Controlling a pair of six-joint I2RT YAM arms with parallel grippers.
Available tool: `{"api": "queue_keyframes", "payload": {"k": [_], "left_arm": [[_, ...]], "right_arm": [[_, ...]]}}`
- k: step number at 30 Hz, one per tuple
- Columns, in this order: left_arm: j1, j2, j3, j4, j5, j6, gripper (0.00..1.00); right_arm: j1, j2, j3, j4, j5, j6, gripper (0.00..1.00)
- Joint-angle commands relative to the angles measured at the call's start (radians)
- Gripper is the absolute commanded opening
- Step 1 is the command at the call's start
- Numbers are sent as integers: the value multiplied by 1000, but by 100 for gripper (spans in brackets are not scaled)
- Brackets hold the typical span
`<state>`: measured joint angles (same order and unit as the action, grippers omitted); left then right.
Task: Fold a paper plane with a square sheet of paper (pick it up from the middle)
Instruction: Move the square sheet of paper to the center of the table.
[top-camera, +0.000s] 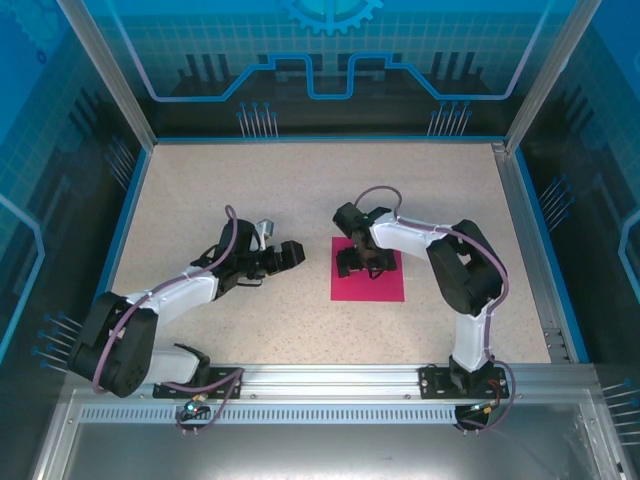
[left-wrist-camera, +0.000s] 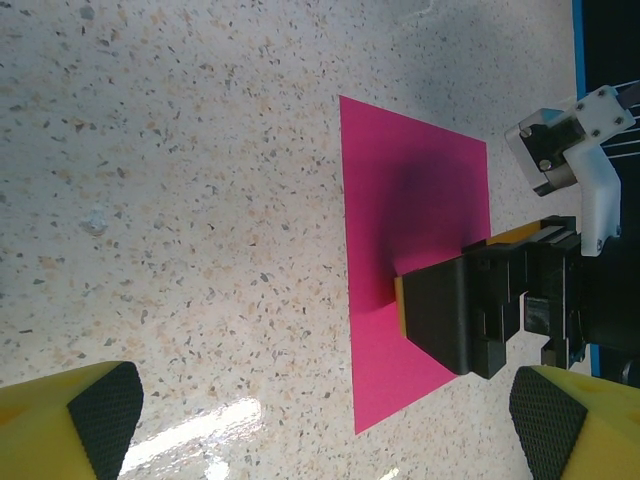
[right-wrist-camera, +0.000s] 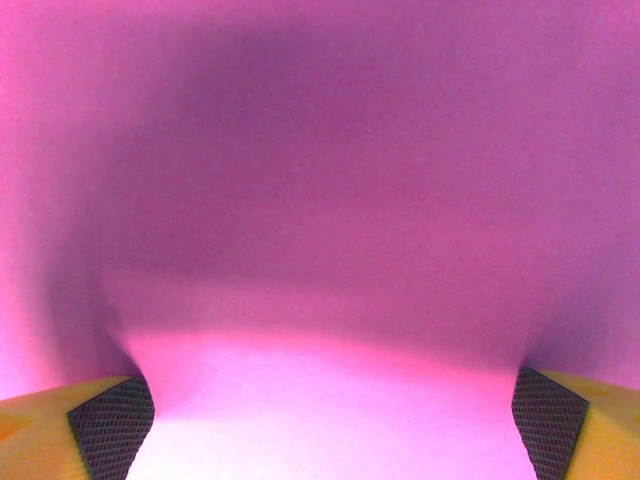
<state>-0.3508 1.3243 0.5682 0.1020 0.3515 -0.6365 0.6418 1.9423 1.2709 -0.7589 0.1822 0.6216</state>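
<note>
A speckled beige stone-look table (top-camera: 200, 180) with a blue border sits inside an enclosure of see-through panels printed with blue circuit lines (top-camera: 330, 60).

The square sheet of thin magenta-pink paper (top-camera: 385, 285) lies flat on the table, just off the table's centre toward 4 o'clock. It shows no crease, no raised corner and no fold in the overhead or left wrist views.

The right arm's black-and-yellow two-finger gripper (top-camera: 358, 264) is down over the sheet, toward its 11 o'clock part and not dead centre. In its own wrist view its textured black pads (right-wrist-camera: 110, 425) stand far apart at the two lower corners. Pink paper (right-wrist-camera: 320, 200) lies flat and shadowed between them, so the jaws are spread wide and have nothing pinched. Whether the fingertips press on the paper or sit just above it I cannot tell.

The left arm's matching gripper (top-camera: 292, 252) is raised at the sheet's 9 o'clock, just beside its edge and pointing at it. Its jaws are also wide apart and hold nothing. Its camera looks across the table to the pink square (left-wrist-camera: 420, 200).

As for progress, I judge the folding not begun. The sheet has yet to be pinched and lifted from its middle, and every crease of the pointed dart is yet to be made. No paper plane exists so far.
</note>
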Motion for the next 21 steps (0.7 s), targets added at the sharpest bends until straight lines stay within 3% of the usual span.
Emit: {"api": "queue_keyframes", "payload": {"k": [1, 16, 21], "left_arm": [[-8, 10, 30, -23, -23, 33, 98], [-7, 0, 33, -41, -38, 24, 99], [-8, 0, 36, -44, -34, 25, 99]], "right_arm": [[26, 113, -34, 9, -25, 7, 99], [42, 160, -13, -17, 2, 18, 96], [38, 76, 21, -45, 11, 13, 99]]}}
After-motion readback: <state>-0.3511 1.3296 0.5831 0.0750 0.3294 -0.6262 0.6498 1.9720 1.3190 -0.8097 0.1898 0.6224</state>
